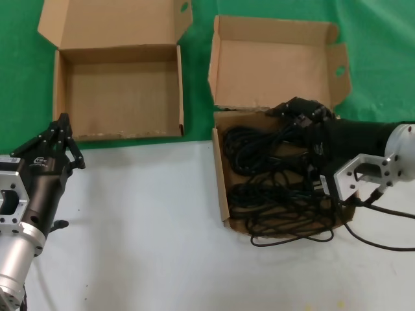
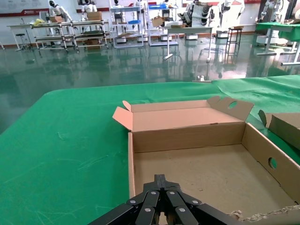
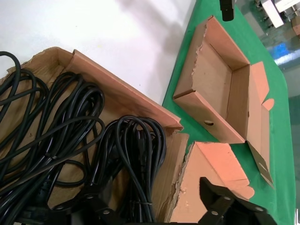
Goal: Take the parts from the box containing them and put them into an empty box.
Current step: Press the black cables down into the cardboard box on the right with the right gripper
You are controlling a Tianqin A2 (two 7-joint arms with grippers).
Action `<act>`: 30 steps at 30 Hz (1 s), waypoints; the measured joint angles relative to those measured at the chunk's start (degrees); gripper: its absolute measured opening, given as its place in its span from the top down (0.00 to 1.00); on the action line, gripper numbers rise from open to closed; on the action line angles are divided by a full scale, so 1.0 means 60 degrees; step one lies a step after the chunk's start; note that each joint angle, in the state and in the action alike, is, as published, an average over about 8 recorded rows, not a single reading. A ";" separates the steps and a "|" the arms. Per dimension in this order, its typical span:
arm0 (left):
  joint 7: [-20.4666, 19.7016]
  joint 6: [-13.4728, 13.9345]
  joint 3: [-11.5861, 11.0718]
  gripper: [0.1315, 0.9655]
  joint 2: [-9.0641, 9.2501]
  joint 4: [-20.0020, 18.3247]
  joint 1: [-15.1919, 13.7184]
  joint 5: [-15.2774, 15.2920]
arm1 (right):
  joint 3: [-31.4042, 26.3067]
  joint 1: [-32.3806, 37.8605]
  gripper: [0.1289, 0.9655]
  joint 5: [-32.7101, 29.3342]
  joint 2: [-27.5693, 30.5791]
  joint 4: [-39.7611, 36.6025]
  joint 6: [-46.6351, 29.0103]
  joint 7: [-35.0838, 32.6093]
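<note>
The parts, black looped cables, lie tangled in the box containing them, which has a tall winged lid. My right gripper hovers open over that box's far end. In the right wrist view a cable bundle and the torn box wall sit between its spread fingers. The empty box lies at the back left, also seen as a bare tray. My left gripper is shut, its tip at that box's near left corner.
One cable loop spills over the box's front edge onto the white tabletop. Green cloth covers the far half of the table. My right arm's own wire trails on the table at the right.
</note>
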 joint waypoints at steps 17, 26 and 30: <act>0.0000 0.0000 0.0000 0.98 0.0000 0.0000 0.0000 0.0000 | 0.0299 -0.0237 0.64 -0.0216 -0.0217 -0.0098 -0.0189 -0.0278; 0.0000 0.0000 0.0000 0.98 0.0000 0.0000 0.0000 0.0000 | 0.0326 -0.0216 0.83 -0.0359 -0.0367 -0.0172 -0.0278 -0.0360; 0.0000 0.0000 0.0000 0.98 0.0000 0.0000 0.0000 0.0000 | 0.0346 -0.0180 0.89 -0.0447 -0.0414 -0.0139 -0.0314 -0.0351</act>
